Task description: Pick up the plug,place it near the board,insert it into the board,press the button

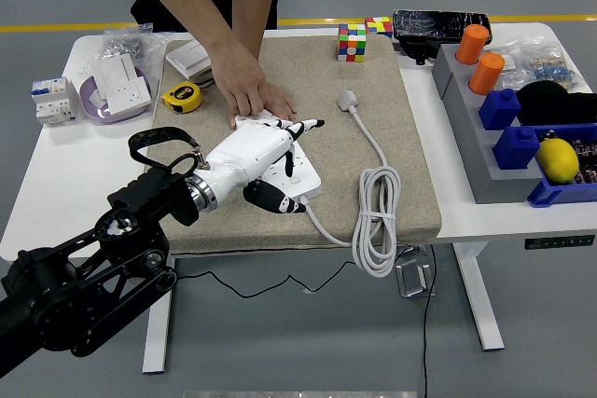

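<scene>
Over tan mat [410, 137], left hand [254, 157] palm-down.

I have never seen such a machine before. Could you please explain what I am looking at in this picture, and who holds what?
One camera looks down from the robot's head over a white table. The black arm from the lower left belongs to the robot; its white left hand is moving above a white power board on a beige mat. It holds nothing. A person at the far side presses a hand on the board's far end. The board's cable lies coiled, its plug loose on the mat. Around it: a tape measure, puzzle cubes, and a lemon in bins. The right arm is out of view.
</scene>
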Controlling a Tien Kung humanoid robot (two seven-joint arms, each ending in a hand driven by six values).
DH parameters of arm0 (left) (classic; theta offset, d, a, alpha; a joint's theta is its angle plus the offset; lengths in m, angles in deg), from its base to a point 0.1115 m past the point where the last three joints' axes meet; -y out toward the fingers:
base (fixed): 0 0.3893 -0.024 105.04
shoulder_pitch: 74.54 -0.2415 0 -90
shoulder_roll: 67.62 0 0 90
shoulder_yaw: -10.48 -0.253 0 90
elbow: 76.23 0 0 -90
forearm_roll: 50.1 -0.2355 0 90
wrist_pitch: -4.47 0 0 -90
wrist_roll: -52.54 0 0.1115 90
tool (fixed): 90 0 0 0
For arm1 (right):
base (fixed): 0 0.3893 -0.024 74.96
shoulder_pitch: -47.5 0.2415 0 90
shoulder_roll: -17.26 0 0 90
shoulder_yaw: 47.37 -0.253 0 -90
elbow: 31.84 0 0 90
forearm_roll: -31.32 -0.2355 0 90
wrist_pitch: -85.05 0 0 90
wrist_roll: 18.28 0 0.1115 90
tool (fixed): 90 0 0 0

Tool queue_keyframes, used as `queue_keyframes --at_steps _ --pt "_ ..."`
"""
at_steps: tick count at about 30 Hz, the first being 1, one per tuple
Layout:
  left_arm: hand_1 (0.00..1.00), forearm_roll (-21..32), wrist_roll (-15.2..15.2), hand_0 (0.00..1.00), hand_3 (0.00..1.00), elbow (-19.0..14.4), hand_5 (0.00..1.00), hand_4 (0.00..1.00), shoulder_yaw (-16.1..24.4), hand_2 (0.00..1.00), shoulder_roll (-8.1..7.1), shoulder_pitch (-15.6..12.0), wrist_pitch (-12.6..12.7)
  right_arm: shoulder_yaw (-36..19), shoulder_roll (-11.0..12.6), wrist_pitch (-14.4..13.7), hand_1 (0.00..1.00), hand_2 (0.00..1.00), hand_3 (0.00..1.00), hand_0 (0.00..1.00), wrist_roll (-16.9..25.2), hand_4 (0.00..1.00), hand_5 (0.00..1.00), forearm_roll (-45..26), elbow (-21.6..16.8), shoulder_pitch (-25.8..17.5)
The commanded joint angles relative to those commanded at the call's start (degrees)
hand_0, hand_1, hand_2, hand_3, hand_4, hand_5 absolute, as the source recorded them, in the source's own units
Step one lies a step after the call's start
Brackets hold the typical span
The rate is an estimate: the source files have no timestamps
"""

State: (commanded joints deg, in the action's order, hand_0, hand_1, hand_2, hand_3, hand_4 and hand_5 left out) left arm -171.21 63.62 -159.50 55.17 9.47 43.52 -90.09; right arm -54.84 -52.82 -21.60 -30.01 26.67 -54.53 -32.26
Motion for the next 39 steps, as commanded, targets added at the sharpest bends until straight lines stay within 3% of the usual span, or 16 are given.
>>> queue_keyframes --at_steps 5,8,21,39 --pt "0.032 -0.9 0.7 0.127 0.903 3.7 0.002 0.654 -1.3 0.141 0.9 1.2 -3.7 0.2 0.0 0.0 0.764 0.734 0.766 0.849 0.0 0.998 0.998 0.0 0.0 0.0" --pt "0.032 -1.4 0.8 0.127 0.903 5.8 0.002 0.654 -2.1 0.141 1.36 1.6 -4.2 0.2 0.0 0.0 0.764 0.734 0.766 0.849 0.0 0.998 0.998 -0.1 0.0 -0.1" --pt "0.028 -2.2 0.4 0.131 0.895 11.1 0.002 0.666 -3.4 0.145 2.17 2.3 -4.1 0.4 0.1 0.0 0.764 0.734 0.766 0.849 0.0 0.998 0.998 -0.1 0.0 0.0" --pt "0.028 -2.8 0.3 0.133 0.887 13.8 0.002 0.663 -3.9 0.145 2.82 2.9 -4.0 0.2 0.1 0.0 0.765 0.735 0.767 0.849 0.0 0.998 0.998 -0.1 0.0 0.1"
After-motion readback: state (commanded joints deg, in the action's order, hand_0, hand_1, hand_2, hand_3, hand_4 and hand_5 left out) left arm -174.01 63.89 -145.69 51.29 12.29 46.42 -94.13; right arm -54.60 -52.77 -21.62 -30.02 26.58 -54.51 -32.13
